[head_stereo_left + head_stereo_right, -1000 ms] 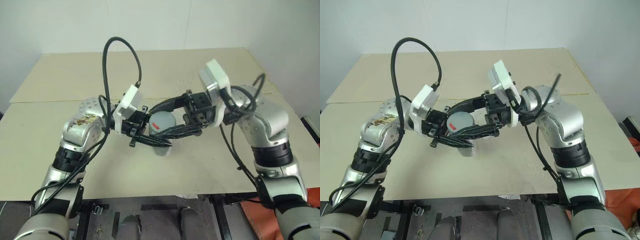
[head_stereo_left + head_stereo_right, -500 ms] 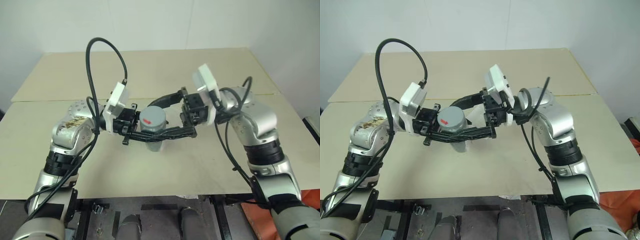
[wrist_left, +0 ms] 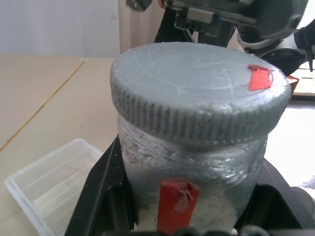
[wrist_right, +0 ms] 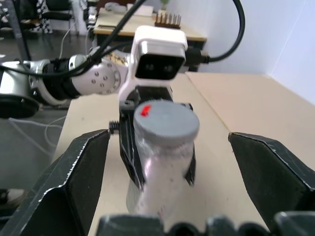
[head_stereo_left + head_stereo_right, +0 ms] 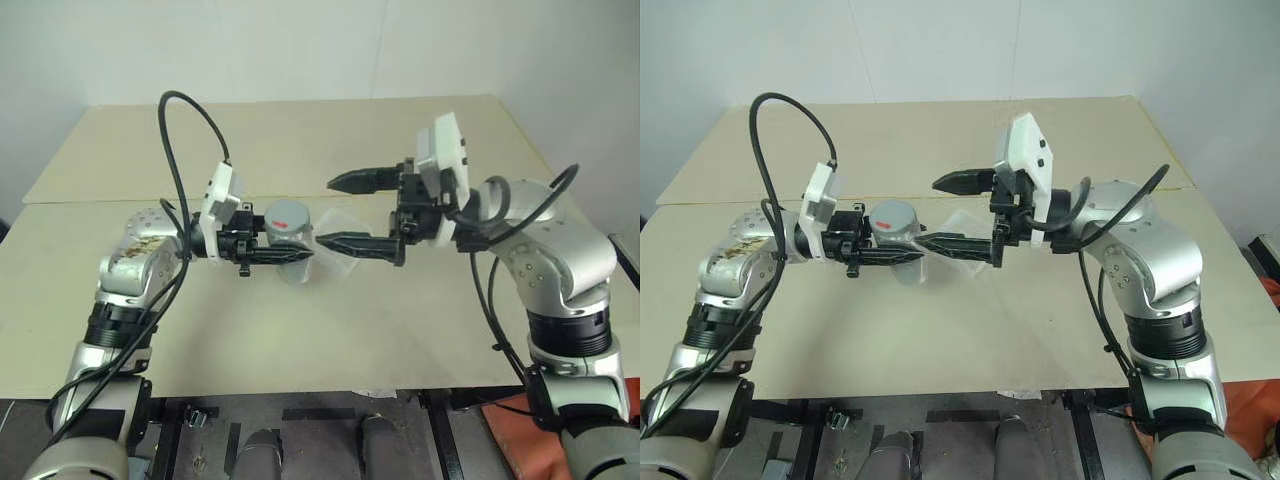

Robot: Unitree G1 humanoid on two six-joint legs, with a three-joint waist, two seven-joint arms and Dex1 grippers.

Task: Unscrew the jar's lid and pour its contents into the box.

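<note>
Left gripper [image 5: 902, 252] is clamped on the foil-wrapped jar [image 3: 192, 172] above the table [image 5: 400, 130], right gripper [image 5: 348, 212] jaws spread wide just off it; jar looks light, rigid, slick, so take the ribbed grey lid [image 3: 199, 96] by its rim.

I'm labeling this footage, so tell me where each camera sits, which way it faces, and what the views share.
Head views: stereo pair, looking forward and down over both arms at the table; left end effector holds the jar, right end effector open.
Left wrist view: looks along its fingers at the jar, lid on; box beyond.
Right wrist view: between its spread fingers, faces the jar and left arm.
Shared: jar and lid.
</note>
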